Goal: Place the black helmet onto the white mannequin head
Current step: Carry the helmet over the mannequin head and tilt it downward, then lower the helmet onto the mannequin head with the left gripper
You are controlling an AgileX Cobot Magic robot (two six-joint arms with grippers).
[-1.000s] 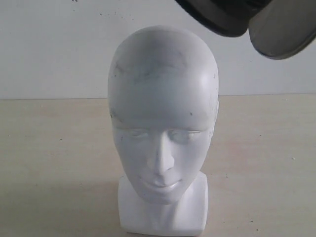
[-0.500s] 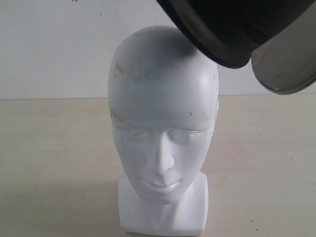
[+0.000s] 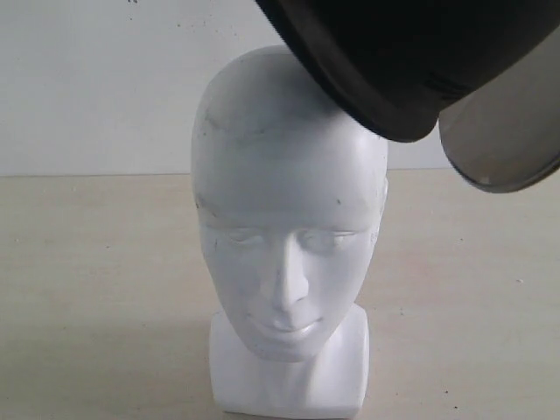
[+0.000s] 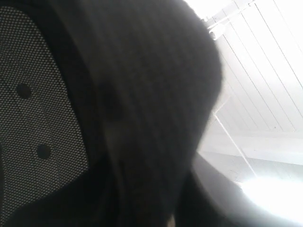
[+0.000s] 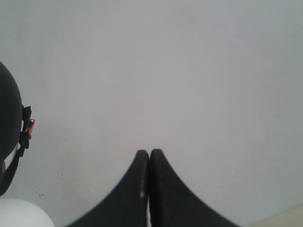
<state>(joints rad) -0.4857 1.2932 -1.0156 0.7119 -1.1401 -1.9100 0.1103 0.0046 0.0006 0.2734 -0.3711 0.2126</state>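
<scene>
Ext view soft, even light; left wrist view blurry w/ blown-out glare.

The right gripper (image 5: 149,152) is a pair of glossy black plastic fingers (image 5: 130,194), broad at the root and curving inward to narrow tips. The two tips are pressed together along a thin straight seam, with nothing caught between them. The fingers mirror each other and point straight out from the wrist. This gripper sits off to one side of the smooth white foam mannequin head (image 5: 19,216), clear of it and touching nothing. The left gripper cannot be picked out in the left wrist view, where close, dark, blurred shapes show beside the helmet's mesh lining and a bright ceiling. How its jaws stand cannot be told.
</scene>
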